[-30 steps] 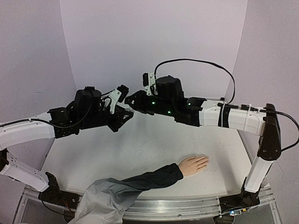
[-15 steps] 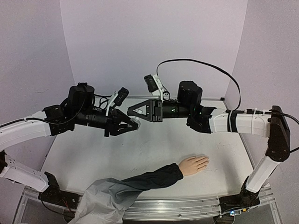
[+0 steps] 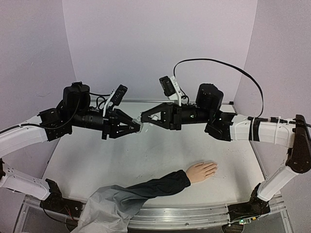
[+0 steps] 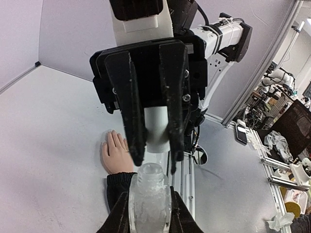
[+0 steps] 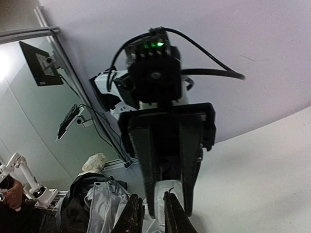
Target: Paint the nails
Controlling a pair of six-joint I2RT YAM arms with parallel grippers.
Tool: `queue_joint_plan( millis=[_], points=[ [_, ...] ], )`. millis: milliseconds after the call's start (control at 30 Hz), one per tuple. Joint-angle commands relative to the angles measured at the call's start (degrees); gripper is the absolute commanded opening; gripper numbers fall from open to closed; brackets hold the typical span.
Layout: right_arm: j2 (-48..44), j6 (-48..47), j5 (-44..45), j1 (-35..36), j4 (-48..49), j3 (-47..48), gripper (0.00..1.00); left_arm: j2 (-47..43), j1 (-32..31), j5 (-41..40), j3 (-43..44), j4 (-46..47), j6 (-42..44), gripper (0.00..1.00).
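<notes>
Bottle is clamped in the left fingers, right fingers look pinched on its white cap, so pull straight; nails wait below on the dummy hand on the surface.

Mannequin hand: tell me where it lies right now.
In the top view, the mannequin hand lies flat on the table, right of centre near the front edge, its dark sleeve trailing left toward the grey cloth.

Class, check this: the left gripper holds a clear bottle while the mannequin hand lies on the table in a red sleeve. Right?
No: the sleeve is dark navy, not red, as the top view shows. The left gripper does hold the bottle.
</notes>
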Motion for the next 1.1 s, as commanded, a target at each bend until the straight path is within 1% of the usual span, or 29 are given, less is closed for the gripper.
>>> queue_joint_plan(
  millis=[0,100,167,267,367,467,567,667,700,900,1067],
  points=[
    [-2.2,1.2,10.0,0.5,-3.0,3.6,0.00,0.4,0.1,-4.6,2.2,3.4,0.0,0.00],
    [-4.4,2.1,18.6,0.5,-7.0,3.9,0.00,-0.4,0.1,-11.9,0.4,3.4,1.1,0.00],
    [-5.9,0.7,22.7,0.5,-12.5,4.7,0.00,-1.3,0.1,-17.3,-1.3,3.4,1.7,0.00],
    [-8.6,1.1,26.7,0.4,-16.2,4.1,0.00,-2.2,0.1,-21.6,-3.2,3.1,2.7,0.00],
    [-11.0,1.4,31.7,0.4,-20.2,2.8,0.00,-2.4,0.1,-22.0,-3.9,2.9,3.4,0.00],
    [-12.8,2.5,35.1,0.2,-22.0,1.0,0.00,-1.8,0.1,-20.1,-3.7,2.9,4.0,0.00],
    [-14.9,3.9,40.8,-0.3,-25.4,-1.0,0.00,-1.2,0.1,-19.2,-3.3,2.9,4.3,0.00],
    [-17.4,6.8,45.8,-2.5,-29.7,-4.3,0.00,-1.7,0.1,-18.8,-3.5,2.9,4.4,0.00],
    [-18.3,8.1,47.3,-3.4,-32.0,-5.8,0.00,-2.0,0.1,-18.8,-3.6,2.9,4.5,0.00],
    [-26.1,17.5,53.7,-7.9,-38.1,-18.5,0.00,-3.9,0.1,-18.2,-4.0,2.8,5.0,0.00],
    [-31.6,25.9,60.7,-9.5,-43.3,-28.2,0.00,-4.7,0.1,-17.2,-4.3,2.6,5.6,0.00]
  ],
)
